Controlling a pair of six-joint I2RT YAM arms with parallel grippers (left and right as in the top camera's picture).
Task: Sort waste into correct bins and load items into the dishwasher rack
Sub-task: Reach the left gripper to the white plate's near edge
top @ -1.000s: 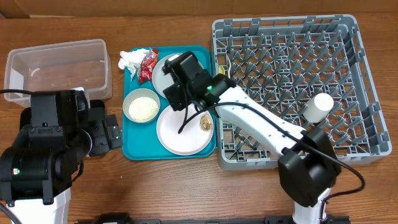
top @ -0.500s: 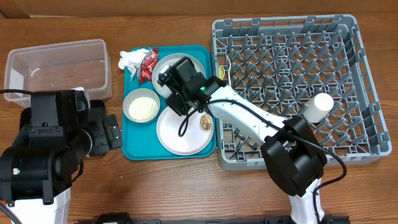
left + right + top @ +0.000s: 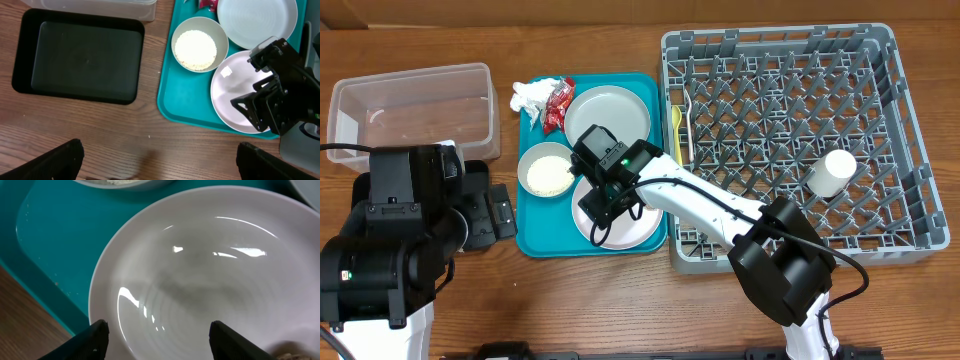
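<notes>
Little of the job is done, as I judge it. The small white cup (image 3: pixel 838 170) lies in the large grey pegged dishwasher rack (image 3: pixel 770 38), toward its 3 o'clock side. The yellow plastic spoon (image 3: pixel 677 120) and what looks like the white plastic fork (image 3: pixel 689 104) sit at the rack's 9 o'clock edge.

Everything else waits on the teal serving tray (image 3: pixel 535 235). That is the pale grey-blue plate (image 3: pixel 610 110) at 1 o'clock, the grey bowl (image 3: pixel 176 35) of loose white rice grains (image 3: pixel 197 50) at 9 o'clock, and the crumpled white napkin (image 3: pixel 528 96) and red snack wrapper (image 3: pixel 558 104) at 11 o'clock.

The clear plastic tub (image 3: pixel 415 110) and the shallow black tray (image 3: pixel 85 60) both look empty.

My right gripper (image 3: pixel 159 330) hangs part open over the white-pink plate (image 3: pixel 200 240) at the tray's 5 o'clock, gripping nothing. A brownish blur at the wrist view's lower corner may be the food morsel (image 3: pixel 295 355), but I cannot be sure.

My left gripper (image 3: pixel 159 150) is wide open and empty, above bare wood at 6 o'clock of the black tray.

The plate lies flat, with the bowl just beside it and the tray lip close, so getting at its rim looks awkward.
</notes>
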